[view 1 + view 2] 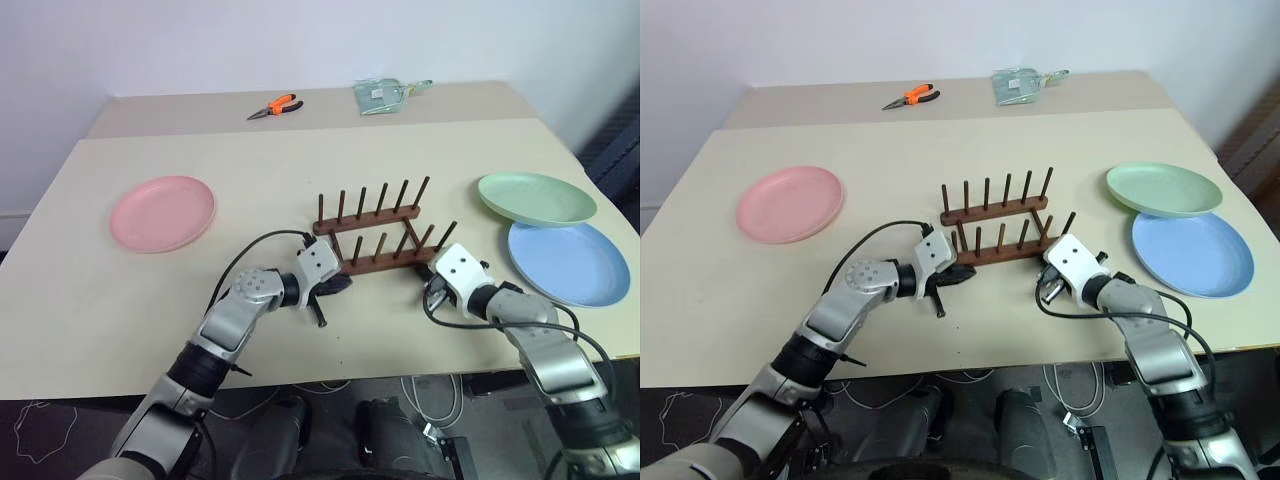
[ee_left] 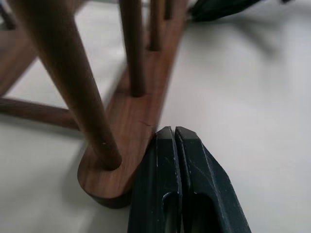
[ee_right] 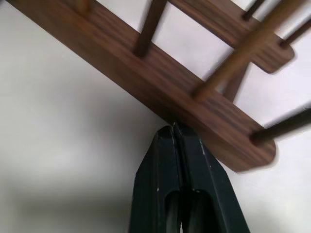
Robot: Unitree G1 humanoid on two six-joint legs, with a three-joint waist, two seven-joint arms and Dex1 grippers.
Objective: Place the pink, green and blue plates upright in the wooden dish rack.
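Observation:
The wooden dish rack (image 1: 375,232) stands empty at the table's middle. The pink plate (image 1: 162,212) lies flat at the left. On the right, the green plate (image 1: 536,198) rests partly over the far rim of the blue plate (image 1: 568,262). My left gripper (image 2: 174,132) is shut and empty, its tips against the left end of the rack's near rail (image 2: 127,145). My right gripper (image 3: 173,127) is also shut and empty. Its tips press the near rail's outer side (image 3: 160,82) close to the right end.
Orange-handled pliers (image 1: 275,106) and a clear plastic bag (image 1: 385,95) lie at the table's far side. The table's front edge (image 1: 380,378) runs just below both arms. Black cables loop off both wrists.

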